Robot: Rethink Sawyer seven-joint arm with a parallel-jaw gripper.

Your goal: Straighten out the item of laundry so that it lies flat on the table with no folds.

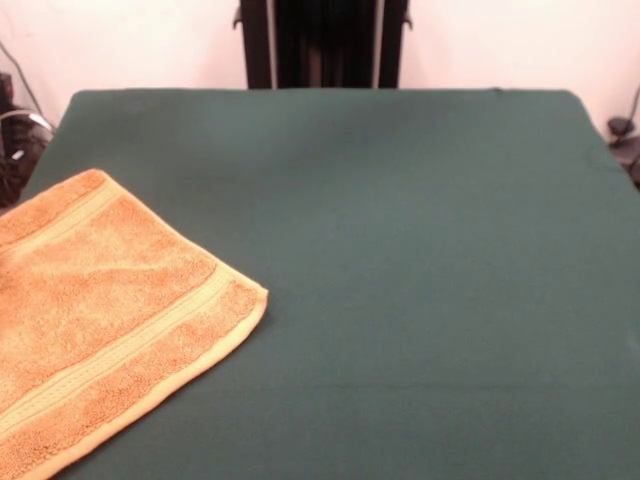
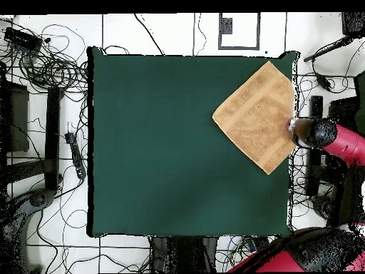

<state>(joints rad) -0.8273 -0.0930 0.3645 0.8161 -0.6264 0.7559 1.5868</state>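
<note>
The golden-orange towel (image 1: 100, 310) lies spread on the dark green table (image 1: 400, 250) at the left of the front view. It is turned cornerwise, with flat woven bands along two edges, and it runs out of the picture at the left and bottom. From overhead the towel (image 2: 255, 118) is a diamond at the table's (image 2: 164, 143) upper right, its right corner reaching the table edge. My gripper (image 2: 311, 133) hangs at that edge, by the towel's right corner, on the red arm (image 2: 346, 143). The front view does not show the gripper.
Tangled cables (image 2: 50, 64) and black stands (image 2: 51, 135) cover the floor to the left of the table in the overhead view. More black gear (image 2: 314, 114) stands off the right edge beside the arm.
</note>
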